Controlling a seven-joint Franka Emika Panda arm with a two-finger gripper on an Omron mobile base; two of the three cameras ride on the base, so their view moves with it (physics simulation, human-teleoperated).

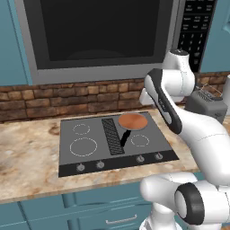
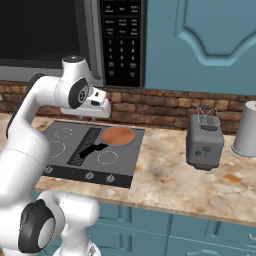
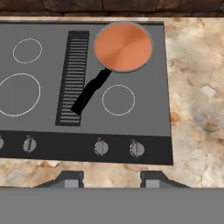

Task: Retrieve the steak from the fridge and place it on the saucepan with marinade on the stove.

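While no meat is visible on it, the saucepan sits on the stove, on the rear right burner, and its round copper inside is bare. Its short black handle slants toward the front left and ends over the black centre grille. Just in front of the pan is a white ring burner, and two more white rings mark the left half of the cooktop. Four knobs line the dark front strip.

Above the stove, the gripper hovers, looking down on it; its two dark fingertips stand with a gap between them, and the jaws are open with nothing between them. From the right base camera, the white arm bends over the cooktop's left side.

Around the stove lies a speckled beige counter backed by a brick wall. To the right stand a grey toaster and, further right, a pale grey canister. A microwave hangs above the cooktop, between teal cabinets.
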